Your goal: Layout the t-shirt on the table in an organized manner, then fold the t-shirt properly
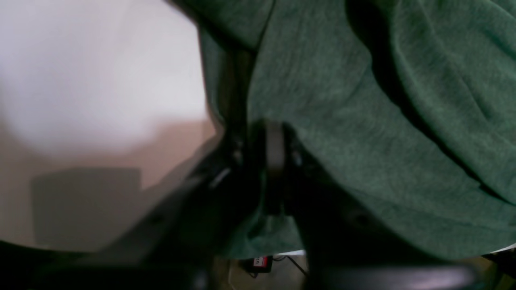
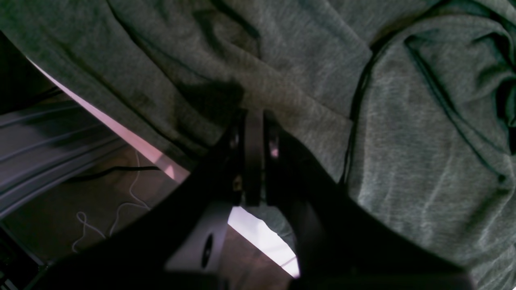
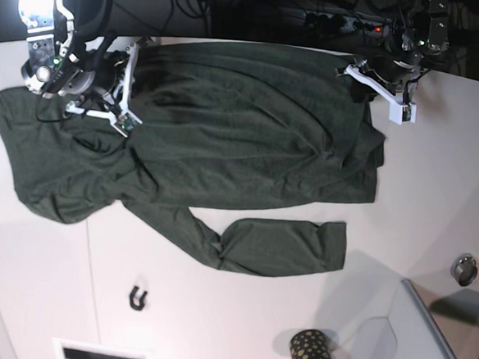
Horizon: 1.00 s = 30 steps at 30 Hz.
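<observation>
Both grippers, left [image 1: 275, 155] and right [image 2: 253, 157], clenched on dark green jersey t-shirt [image 3: 226, 137] at its far edge, spread rumpled across white table [image 3: 238, 319].

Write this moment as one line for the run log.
phase: layout, not folded | t-shirt: spread on table, wrinkled | left gripper: shut on t-shirt edge | right gripper: shut on t-shirt edge

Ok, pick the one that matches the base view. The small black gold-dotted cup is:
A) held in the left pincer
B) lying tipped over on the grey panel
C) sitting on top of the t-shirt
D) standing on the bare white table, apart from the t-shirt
D: the cup stands upright on the white table, well clear of the green t-shirt, whose nearest sleeve ends short of it.
</observation>
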Available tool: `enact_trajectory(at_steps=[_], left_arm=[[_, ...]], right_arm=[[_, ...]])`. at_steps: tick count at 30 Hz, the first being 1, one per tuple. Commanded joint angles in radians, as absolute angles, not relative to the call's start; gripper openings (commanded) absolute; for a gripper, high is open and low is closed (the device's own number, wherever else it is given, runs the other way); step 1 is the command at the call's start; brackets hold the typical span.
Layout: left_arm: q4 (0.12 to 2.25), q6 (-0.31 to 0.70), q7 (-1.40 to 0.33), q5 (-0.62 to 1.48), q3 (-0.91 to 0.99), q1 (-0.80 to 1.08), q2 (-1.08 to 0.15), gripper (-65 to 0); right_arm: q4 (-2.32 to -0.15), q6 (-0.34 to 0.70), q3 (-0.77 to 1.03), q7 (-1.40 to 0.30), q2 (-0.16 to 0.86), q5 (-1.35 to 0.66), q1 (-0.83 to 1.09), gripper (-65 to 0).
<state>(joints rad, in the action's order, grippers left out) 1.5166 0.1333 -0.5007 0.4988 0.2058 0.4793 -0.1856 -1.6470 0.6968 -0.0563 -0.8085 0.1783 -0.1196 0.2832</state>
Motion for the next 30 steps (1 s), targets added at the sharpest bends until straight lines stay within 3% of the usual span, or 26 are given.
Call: enact_trajectory(at_steps=[1,18,20,25,30], left_arm=[[1.537,0.136,-0.487,0.503,0.208,0.486,-0.193,-61.7],[1.615,0.133,-0.536,0.501,0.220,0.512,-0.193,-61.2],[1.612,0.133,-0.544,0.501,0.220,0.507,-0.193,-58.1],[1.610,0.133,-0.550,0.501,0.219,0.499,-0.193,-39.8],[1.610,0.133,-0.550,0.501,0.219,0.498,-0.193,-40.0]], right_arm=[[-1.661,0.698,-0.050,-0.796,0.183,-0.124,0.277,-63.6],[-1.659,0.698,-0.053,-0.796,0.185,-0.124,0.277,-63.6],[-1.659,0.698,-0.053,-0.796,0.185,-0.124,0.277,-63.6],[-1.659,0.698,-0.053,-0.796,0.185,-0.124,0.277,-63.6],[-1.659,0.698,-0.051,-0.796,0.185,-0.124,0.277,-63.6]])
